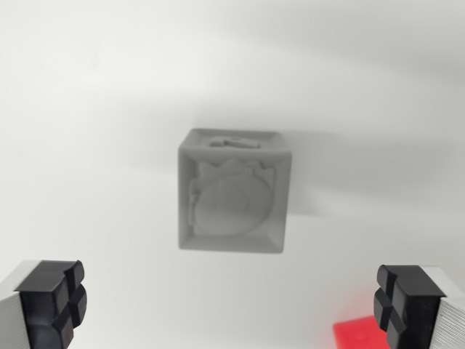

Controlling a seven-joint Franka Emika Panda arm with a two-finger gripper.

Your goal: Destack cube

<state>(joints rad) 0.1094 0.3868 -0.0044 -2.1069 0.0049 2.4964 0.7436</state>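
Observation:
A grey cube with a raised relief on its top face sits in the middle of the wrist view, blurred, on a white surface. My gripper hangs above it with its jaws wide apart and nothing between them. One black fingertip shows at the bottom left, the other fingertip at the bottom right. The cube lies between the fingers' line and a little further up the picture. A red object peeks in at the bottom edge, partly hidden by the right finger.
The white surface fills the view around the cube. A soft shadow falls to the cube's right.

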